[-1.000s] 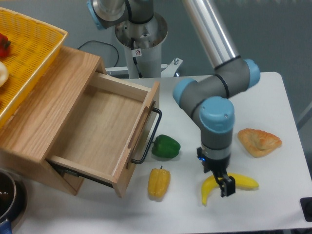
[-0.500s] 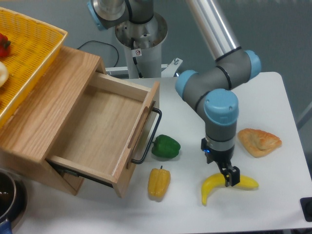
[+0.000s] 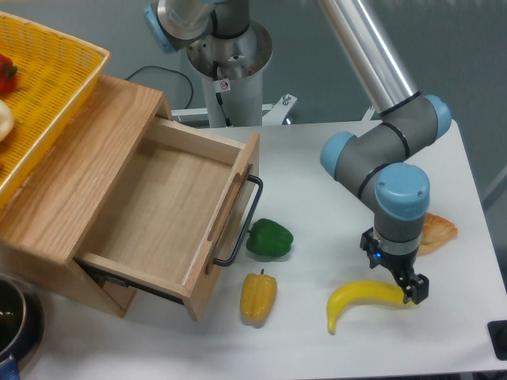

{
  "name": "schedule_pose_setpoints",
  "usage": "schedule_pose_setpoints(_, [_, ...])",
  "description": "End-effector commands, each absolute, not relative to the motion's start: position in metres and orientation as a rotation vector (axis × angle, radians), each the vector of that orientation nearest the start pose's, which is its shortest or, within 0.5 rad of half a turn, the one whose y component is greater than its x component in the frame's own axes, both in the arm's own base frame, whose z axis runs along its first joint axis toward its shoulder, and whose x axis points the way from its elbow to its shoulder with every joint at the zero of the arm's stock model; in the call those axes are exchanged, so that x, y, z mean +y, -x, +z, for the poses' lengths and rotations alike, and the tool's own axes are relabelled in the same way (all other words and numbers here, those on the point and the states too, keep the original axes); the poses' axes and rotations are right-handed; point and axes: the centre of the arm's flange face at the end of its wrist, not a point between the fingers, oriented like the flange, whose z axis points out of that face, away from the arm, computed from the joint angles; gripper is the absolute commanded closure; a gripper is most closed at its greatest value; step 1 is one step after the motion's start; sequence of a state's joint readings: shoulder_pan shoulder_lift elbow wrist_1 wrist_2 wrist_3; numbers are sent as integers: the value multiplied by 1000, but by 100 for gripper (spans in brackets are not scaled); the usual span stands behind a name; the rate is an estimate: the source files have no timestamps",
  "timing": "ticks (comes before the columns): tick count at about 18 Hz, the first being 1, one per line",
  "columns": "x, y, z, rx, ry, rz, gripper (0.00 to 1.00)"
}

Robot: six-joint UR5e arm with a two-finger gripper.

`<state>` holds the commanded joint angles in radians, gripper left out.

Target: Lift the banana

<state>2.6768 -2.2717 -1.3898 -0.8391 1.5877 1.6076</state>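
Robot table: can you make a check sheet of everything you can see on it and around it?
Surface: white table, partly covered by a wooden box with an open, empty drawer.
Job's things: banana lying flat on the table near the front edge, not lifted.
Clutter: green pepper, yellow pepper, pastry partly hidden behind the arm, yellow basket on top of the box.
Grippers: gripper low at the banana's right end; it is open.
Cables: black cable behind the box, near the robot base.
Surroundings: grey floor, dark bowl at the bottom left.
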Motion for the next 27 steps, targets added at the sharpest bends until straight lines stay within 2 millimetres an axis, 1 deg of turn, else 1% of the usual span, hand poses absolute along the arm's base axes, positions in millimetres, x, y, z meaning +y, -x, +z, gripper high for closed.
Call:
schedule_pose_setpoints(10, [449,598,181,770,3010,258,0])
schedule_pose_setpoints(13, [450,600,175,775,3011,249,0])
schedule_pose_setpoints(16, [450,600,174,775,3012,247,0])
schedule_pose_setpoints(17, [450,600,174,784,3008,247,0])
schedule_pose_setpoints(18, [450,601,173,828,3000,248,1])
schedule_pose_setpoints(20, [451,600,171,873,2992,244,9])
schedule_pose_setpoints(22, [452,599,171,878,2991,242,28])
schedule_pose_setpoints(23, [452,599,172,880,2990,244,38])
schedule_pose_setpoints(25, [451,598,175,880,2989,249,55])
schedule_pose_setpoints(27, [451,598,179,880,2988,256,66])
